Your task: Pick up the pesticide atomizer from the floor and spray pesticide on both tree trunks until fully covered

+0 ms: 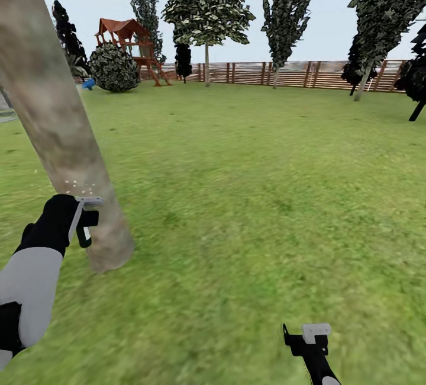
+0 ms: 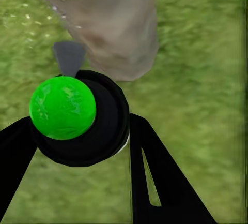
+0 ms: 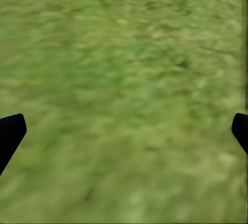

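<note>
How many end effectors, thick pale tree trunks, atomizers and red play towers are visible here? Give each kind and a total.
End effector: 2 (left end effector, right end effector)
tree trunk: 1
pesticide atomizer: 1
red play tower: 1
Total: 5

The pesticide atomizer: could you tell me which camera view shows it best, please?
The left wrist view: the pesticide atomizer sits large between the left gripper's fingers. In the head view, it is just a small dark shape.

You see a mottled grey-tan tree trunk (image 1: 56, 130) flecked with white pesticide (image 1: 77, 185), a black atomizer (image 2: 90, 125) with a bright green ball, and a reddish-brown slatted fence (image 1: 296, 74).
</note>
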Controlling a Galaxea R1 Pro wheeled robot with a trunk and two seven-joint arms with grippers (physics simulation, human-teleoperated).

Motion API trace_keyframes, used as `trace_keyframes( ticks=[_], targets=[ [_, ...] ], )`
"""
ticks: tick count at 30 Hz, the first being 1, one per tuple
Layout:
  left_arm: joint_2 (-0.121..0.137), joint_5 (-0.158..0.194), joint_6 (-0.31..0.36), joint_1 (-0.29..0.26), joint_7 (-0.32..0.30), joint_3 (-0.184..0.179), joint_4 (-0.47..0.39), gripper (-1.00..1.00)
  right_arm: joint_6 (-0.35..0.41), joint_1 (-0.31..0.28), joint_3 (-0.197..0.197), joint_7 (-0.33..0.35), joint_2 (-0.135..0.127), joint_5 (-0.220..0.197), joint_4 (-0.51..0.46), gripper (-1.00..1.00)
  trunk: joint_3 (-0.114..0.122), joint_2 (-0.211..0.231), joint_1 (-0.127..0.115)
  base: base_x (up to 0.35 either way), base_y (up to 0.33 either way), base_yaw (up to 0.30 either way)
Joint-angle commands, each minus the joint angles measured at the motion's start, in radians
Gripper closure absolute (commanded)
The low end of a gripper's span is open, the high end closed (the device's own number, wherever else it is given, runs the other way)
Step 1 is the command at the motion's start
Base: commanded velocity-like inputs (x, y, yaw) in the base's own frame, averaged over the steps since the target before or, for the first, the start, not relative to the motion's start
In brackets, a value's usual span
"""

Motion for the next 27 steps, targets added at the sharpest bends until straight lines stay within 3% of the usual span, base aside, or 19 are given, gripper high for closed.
trace_keyframes(
  ticks=[1,5,17,27],
  targets=[
    [0.000,-0.009,0.004,-0.001,-0.008,0.003,-0.001,1.00,-0.001,-0.001,0.008,-0.008,0.000,0.001,0.001,-1.00,-0.001,0.000,0.000,0.006,-0.274,0.000],
    [0.001,-0.009,0.004,-0.002,-0.008,0.003,-0.002,1.00,-0.001,-0.001,0.008,-0.008,0.000,0.001,0.001,-1.00,-0.001,0.000,0.000,0.002,-0.275,0.055],
    [0.000,-0.011,0.004,-0.001,-0.006,0.003,0.000,1.00,-0.001,-0.001,0.009,-0.008,0.000,0.001,0.001,-1.00,-0.001,0.000,0.000,0.071,-0.274,0.257],
    [0.000,-0.011,0.004,0.006,-0.005,0.003,0.000,1.00,-0.001,-0.001,0.010,-0.007,0.000,0.001,0.001,-1.00,-0.001,0.000,0.000,0.192,-0.233,0.025]
  ],
)
